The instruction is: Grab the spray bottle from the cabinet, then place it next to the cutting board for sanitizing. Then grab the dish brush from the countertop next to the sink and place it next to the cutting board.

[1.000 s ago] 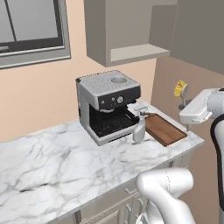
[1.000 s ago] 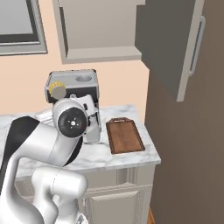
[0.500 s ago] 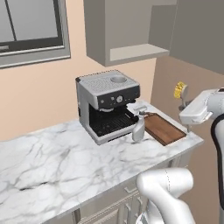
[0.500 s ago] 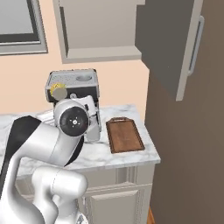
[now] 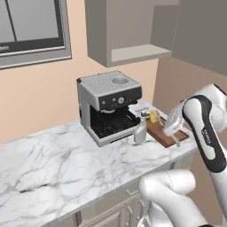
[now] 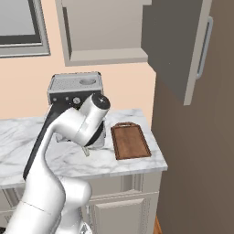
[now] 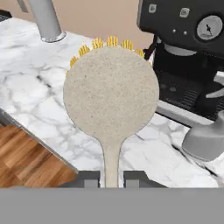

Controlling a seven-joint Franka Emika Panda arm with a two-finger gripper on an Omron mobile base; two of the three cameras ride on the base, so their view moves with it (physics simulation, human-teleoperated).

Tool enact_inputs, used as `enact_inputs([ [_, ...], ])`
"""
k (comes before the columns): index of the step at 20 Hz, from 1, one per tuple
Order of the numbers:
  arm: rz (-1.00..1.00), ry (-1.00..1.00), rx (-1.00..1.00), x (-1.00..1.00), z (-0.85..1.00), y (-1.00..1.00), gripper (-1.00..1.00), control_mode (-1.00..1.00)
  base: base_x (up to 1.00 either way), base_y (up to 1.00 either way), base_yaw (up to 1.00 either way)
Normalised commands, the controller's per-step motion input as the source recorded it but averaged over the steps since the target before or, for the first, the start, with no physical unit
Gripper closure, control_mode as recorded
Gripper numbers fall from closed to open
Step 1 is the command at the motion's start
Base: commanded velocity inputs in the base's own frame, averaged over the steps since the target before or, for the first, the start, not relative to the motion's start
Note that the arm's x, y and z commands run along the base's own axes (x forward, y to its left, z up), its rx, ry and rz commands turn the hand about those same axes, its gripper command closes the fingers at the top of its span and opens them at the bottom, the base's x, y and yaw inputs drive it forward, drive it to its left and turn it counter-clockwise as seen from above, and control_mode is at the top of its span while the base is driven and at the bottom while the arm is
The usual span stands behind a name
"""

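The gripper [image 7: 111, 178] is clamped on the handle of the dish brush [image 7: 111, 93], held above the countertop [image 5: 57, 164] just beside the spray bottle [image 5: 140, 128] and the cutting board [image 5: 162, 133]. A second ago the brush was up against the wall, well right of the board; now it hangs over the board's near end by the coffee machine [image 5: 108, 104].

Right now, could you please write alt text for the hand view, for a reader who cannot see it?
The gripper holds the dish brush by its handle, its round head with yellow bristles above the marble countertop. The wooden floor lies lower left; a coffee machine and the spray bottle stand right.
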Motion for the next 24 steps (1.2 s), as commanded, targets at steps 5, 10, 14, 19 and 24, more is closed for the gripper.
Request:
enact_inputs([
  [5, 0.46, 0.19, -0.32, 0.56, -1.0, 0.09, 1.0, -1.0, 0.0, 0.0, 0.0],
  [10, 0.35, 0.0, -0.25, 0.17, -0.96, 0.01, 1.0, -1.0, 0.0, 0.0, 0.0],
  [14, 0.03, -0.09, -0.05, 0.0, -0.48, 0.23, 1.0, -1.0, 0.0, 0.0, 0.0],
  [19, 0.0, -0.2, 0.0, 0.03, -0.33, 0.26, 1.0, -1.0, 0.0, 0.0, 0.0],
  [24, 0.0, -0.2, 0.0, 0.27, -0.7, 0.05, 1.0, -1.0, 0.0, 0.0, 0.0],
])
